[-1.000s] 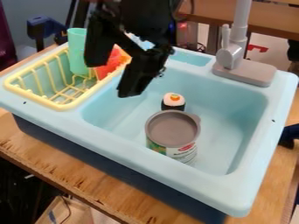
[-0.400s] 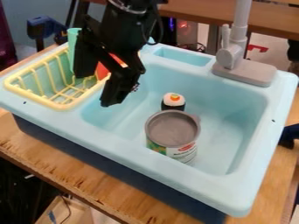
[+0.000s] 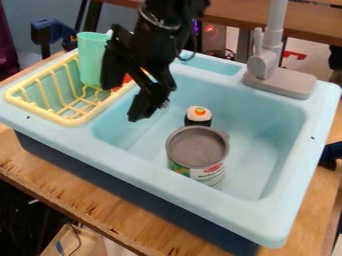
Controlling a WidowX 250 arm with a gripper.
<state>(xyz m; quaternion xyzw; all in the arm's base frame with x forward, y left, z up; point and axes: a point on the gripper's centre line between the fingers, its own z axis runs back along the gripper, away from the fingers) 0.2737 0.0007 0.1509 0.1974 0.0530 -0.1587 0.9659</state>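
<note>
Hanging open, the hand [image 3: 121, 103] has the green cup [image 3: 91, 60] up-left of it in view, mouth up, long axis near vertical, seemingly inside the yellow rack [image 3: 75, 121].

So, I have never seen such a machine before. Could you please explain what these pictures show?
The black machine is a robot arm. A fixed camera looks down on it at a slant. Its hand, the gripper, has two fingers spread apart. It seems to hold nothing and hangs above the left part of the toy sink, near the yellow rack.

Inside the basin are a can with a grey top and, behind it, a small dark thing with a white top. A green cup stands in the rack. The grey faucet is at the back.
</note>
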